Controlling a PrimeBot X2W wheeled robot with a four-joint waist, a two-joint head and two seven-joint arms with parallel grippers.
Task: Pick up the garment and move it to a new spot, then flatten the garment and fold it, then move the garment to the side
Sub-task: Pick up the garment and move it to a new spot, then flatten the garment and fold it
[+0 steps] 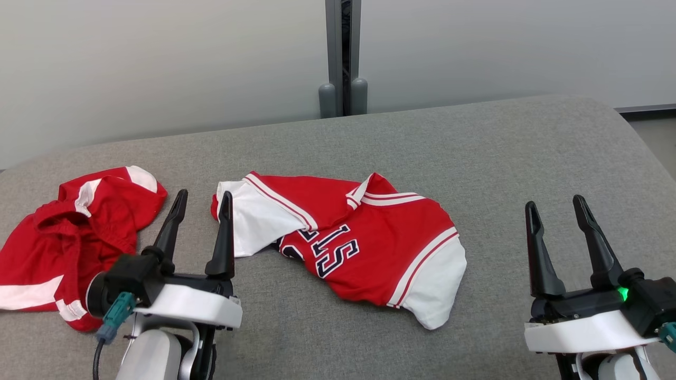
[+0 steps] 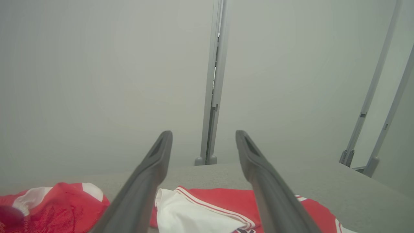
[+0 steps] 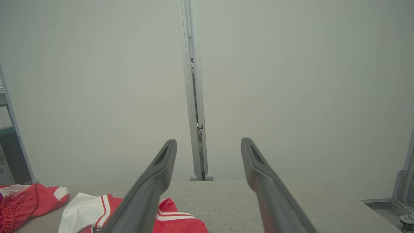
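Both tools empty, fingers spread wide. Left tool (image 1: 205, 195) sits at near left, its tips between the crumpled red shorts (image 1: 68, 237) and the jersey's white left sleeve. Right tool (image 1: 555, 203) is at near right over bare grey desk (image 1: 475, 148), well apart from the cloth. Red-and-white jersey (image 1: 364, 248) lies rumpled mid-desk, lettering up.

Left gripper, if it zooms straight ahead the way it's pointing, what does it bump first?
Probably the grey post: the left gripper aims over the jersey and table, though its height is hard to judge.
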